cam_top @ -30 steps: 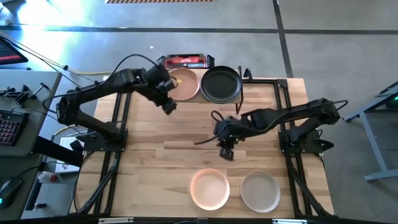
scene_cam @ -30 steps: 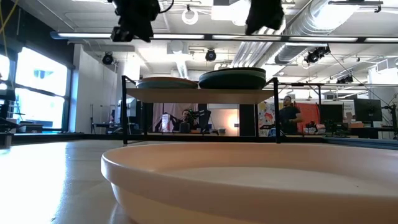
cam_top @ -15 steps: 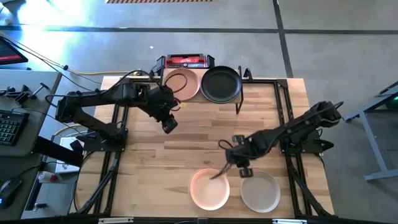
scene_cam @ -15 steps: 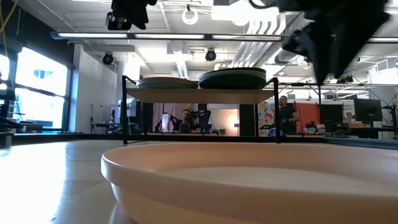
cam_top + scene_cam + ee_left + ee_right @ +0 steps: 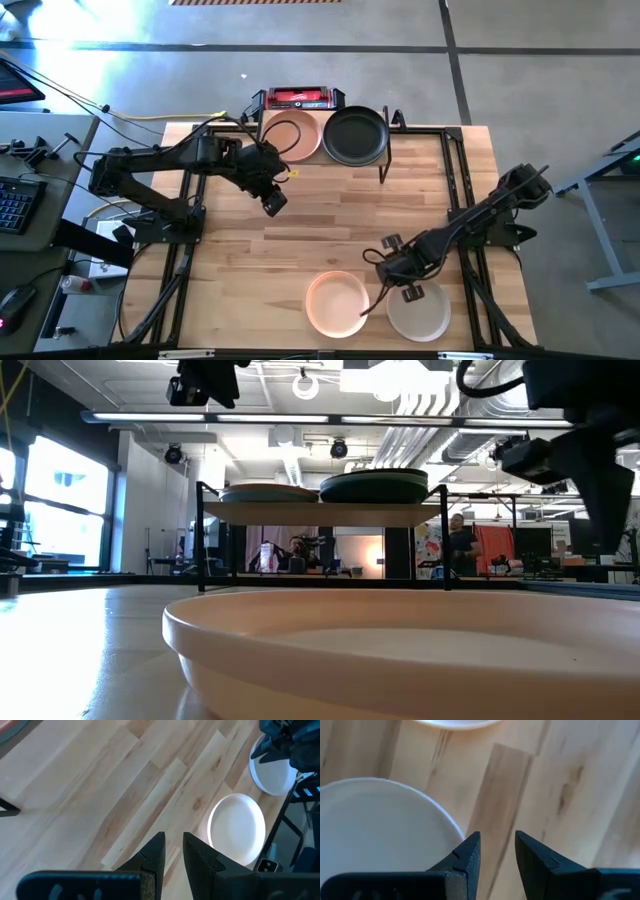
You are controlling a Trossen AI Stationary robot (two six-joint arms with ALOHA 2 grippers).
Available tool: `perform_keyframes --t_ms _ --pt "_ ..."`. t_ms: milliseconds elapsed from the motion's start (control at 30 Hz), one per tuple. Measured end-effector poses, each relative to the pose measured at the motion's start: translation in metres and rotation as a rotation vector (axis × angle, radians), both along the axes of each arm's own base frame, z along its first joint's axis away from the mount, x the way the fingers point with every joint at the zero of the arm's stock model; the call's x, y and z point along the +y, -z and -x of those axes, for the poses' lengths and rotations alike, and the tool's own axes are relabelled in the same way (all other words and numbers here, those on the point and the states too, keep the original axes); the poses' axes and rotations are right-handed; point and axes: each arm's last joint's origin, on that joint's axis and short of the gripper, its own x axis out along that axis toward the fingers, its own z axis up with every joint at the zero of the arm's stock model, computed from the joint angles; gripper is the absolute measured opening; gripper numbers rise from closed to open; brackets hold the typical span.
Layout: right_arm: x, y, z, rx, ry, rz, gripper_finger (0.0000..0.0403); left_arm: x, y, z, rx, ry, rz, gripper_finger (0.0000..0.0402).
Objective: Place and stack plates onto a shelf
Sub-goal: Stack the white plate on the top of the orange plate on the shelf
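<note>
While over cream plate (image 5: 418,308) | right fingers (image 5: 470,852) parted, empty

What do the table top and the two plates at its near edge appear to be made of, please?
Table top: pale wood planks, with visible grain and seams. Peach-pink plate and cream-white plate: smooth, matte, uniformly coloured, possibly ceramic or plastic; the look leaves it open.

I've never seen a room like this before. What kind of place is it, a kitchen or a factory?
Probably a robotics lab or workshop, not a kitchen. Bare pipes and ducts run across the ceiling, a keyboard sits on a desk beside the wooden table, and a person stands at workstations in the background.
</note>
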Motion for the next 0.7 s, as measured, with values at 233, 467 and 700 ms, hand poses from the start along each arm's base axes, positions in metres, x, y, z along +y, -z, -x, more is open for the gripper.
perform_keyframes --t_ms 233,467,700 --pt "0.011 0.004 0.007 -0.002 -0.018 -0.019 0.0101 0.0 0.0 0.0 -0.001 -0.001 -0.003 0.0055" --pt "0.019 0.004 0.012 -0.01 -0.042 -0.024 0.0101 0.0 0.0 0.0 0.0 -0.005 -0.011 0.0055" --pt "0.021 0.003 0.009 -0.042 -0.05 -0.043 0.0101 0.0 0.0 0.0 0.0 -0.005 -0.011 0.0055"
